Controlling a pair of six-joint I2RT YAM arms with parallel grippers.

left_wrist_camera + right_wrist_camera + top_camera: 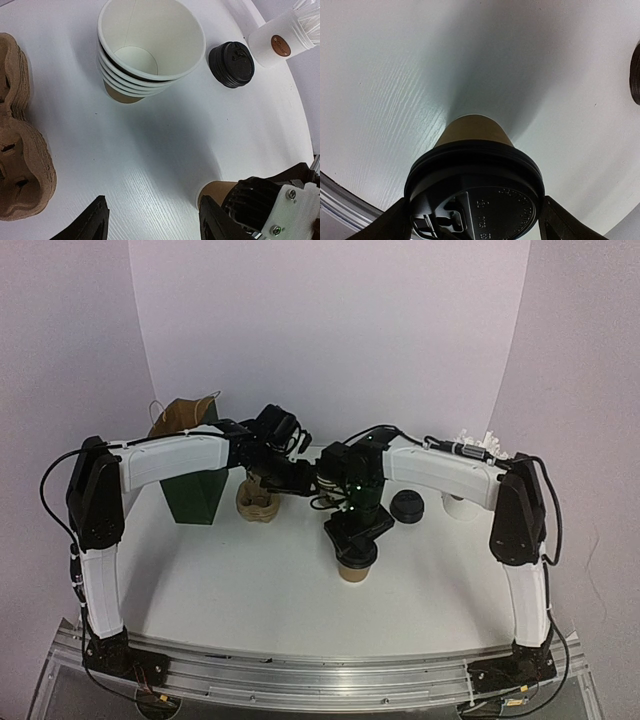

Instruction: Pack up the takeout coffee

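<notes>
Takeout coffee [355, 570]: upright, table [250, 580] centre, near side of spare lid [408, 507]. Right gripper [475, 222]: jaws wide astride its dome lid [470, 165]; grip cannot tell. Left gripper [150, 222]: spread, empty. Hazard: if you lift by lid alone, lid may pop off, cup drops.

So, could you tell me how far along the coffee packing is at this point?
Done: the takeout coffee stands on the table with its black lid on. In hand: the right gripper straddles the lid; a firm grip is not clear. The left gripper hangs open and empty. Left: lifting the cup and packing it, probably into the pulp carriers or the paper bag.
</notes>
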